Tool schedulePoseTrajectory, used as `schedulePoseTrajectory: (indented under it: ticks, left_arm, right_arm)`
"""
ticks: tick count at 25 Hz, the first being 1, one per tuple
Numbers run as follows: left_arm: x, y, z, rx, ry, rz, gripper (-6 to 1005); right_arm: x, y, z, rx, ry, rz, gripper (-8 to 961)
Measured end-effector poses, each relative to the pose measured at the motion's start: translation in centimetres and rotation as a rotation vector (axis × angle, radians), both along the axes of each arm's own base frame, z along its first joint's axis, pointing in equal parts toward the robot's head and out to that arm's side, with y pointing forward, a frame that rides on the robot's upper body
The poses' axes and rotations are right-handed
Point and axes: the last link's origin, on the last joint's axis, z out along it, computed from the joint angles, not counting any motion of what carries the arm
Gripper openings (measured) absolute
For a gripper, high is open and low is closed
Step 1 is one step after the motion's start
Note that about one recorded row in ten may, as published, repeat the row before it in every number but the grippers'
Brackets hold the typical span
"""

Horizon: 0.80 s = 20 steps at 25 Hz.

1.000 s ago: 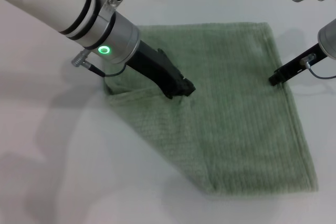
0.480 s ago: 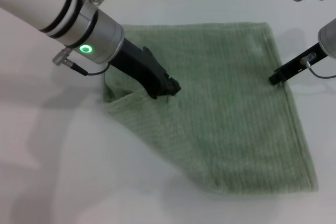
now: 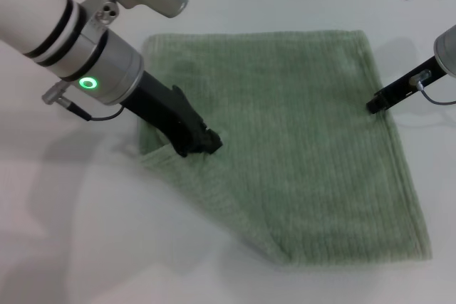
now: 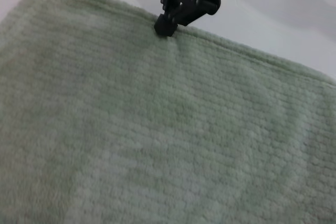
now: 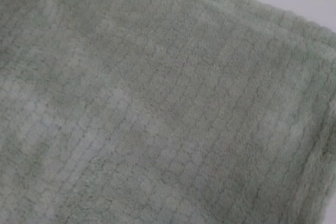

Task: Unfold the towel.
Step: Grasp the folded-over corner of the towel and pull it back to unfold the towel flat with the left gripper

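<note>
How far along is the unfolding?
Mostly done: the towel lies spread across the table. In hand: the left pincer holds up its left part and the right pincer sits on its right edge. Left: a folded-over flap near the left pincer.

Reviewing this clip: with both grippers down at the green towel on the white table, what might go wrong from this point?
1. The left gripper holds up the pale sage-green terry towel near its left edge, where a fold bunches; dragging may crumple the cloth rather than open it.
2. The right gripper sits at the towel's right edge; if it pins that edge loosely, the whole towel may slide across the white table.
3. Whether the right gripper actually holds cloth cannot be told, so a pull may slip off.
</note>
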Motion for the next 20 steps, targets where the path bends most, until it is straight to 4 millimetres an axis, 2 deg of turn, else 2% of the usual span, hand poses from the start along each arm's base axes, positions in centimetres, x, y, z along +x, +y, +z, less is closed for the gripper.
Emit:
schedulePoseTrajectory:
  ticks: [10, 20]
  left_arm:
    - [-0.7, -1.2, 1.3, -0.033, 0.013, 0.022, 33]
    - [-0.8, -2.0, 1.8, -0.075, 0.018, 0.023, 33]
  right_arm:
    - [0.0, 0.0, 0.1, 0.003, 0.000, -0.002, -1]
    - [0.2, -0.1, 0.1, 0.001, -0.003, -0.003, -1]
